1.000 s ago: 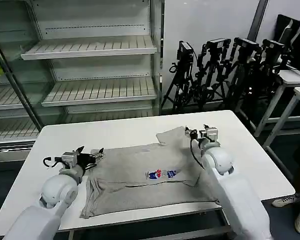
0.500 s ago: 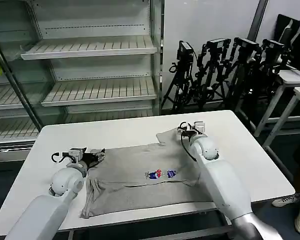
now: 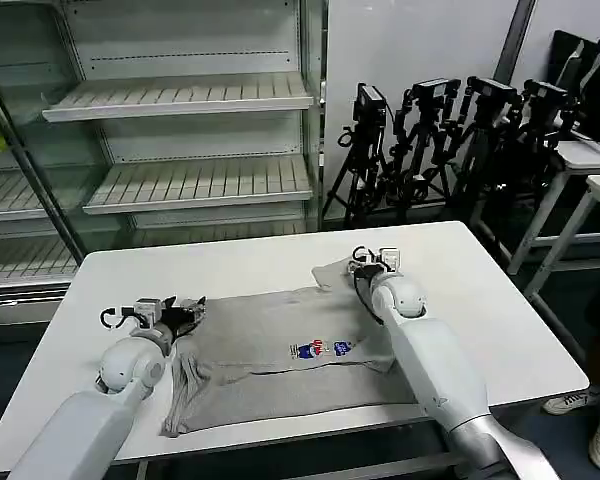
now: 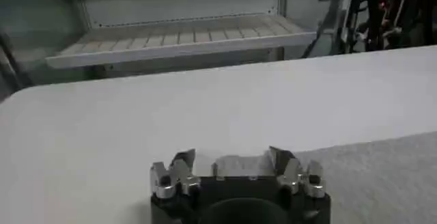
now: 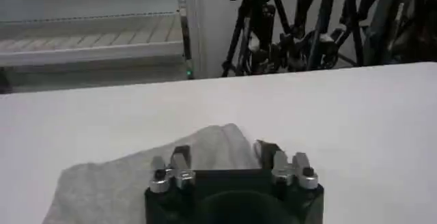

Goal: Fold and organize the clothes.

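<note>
The clothes are one light grey T-shirt [image 3: 270, 345] lying spread and rumpled on the white table [image 3: 490, 310], its small blue, red and yellow print [image 3: 321, 349] facing up. My left gripper [image 3: 188, 313] hovers open at the shirt's left edge. In the left wrist view that gripper [image 4: 232, 160] has a bit of the shirt between its fingers, and the rest [image 4: 389, 171] lies beside it. My right gripper [image 3: 364, 262] is open over the raised far right sleeve. In the right wrist view the sleeve [image 5: 130, 174] bunches up between the open fingers of the gripper [image 5: 222, 154].
Open shelves [image 3: 180, 95] stand behind the table, with a rack of black camera tripods [image 3: 430, 130] at the back right. Another white table [image 3: 595, 165] is at the far right. Bare tabletop surrounds the shirt, widest at the back and right.
My right gripper has moved left along the table's far side, from beside the shirt to over its raised sleeve. The left gripper has barely shifted at the shirt's left edge.
</note>
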You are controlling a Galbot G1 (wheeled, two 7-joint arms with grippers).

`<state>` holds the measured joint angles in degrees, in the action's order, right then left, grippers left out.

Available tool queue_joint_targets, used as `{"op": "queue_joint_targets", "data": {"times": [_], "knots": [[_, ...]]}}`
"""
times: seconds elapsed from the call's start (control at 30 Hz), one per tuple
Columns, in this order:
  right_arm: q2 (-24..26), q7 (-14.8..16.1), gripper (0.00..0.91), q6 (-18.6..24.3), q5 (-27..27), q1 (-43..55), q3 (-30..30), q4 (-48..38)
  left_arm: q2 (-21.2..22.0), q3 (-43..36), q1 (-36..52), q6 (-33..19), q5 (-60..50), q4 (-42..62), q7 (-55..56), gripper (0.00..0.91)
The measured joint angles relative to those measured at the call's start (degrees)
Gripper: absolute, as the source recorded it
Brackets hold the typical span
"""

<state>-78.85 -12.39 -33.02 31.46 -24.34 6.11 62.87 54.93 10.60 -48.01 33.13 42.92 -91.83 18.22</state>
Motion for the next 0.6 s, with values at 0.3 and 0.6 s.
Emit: {"op": "queue_joint_targets", "data": {"times": [0.3,0.6], "knots": [[-0.4,0.0,0.000,0.1,0.8,-0.5,0.5,0.2,-0.3,0.6,-1.3,0.0,1.5,-1.1,-0.9,0.020],[-0.4,0.0,0.000,1.8,1.0,-1.6,0.9,1.8,-0.2,1.6,-2.6,-0.1,3.3,-2.7,-2.0,0.030]]}}
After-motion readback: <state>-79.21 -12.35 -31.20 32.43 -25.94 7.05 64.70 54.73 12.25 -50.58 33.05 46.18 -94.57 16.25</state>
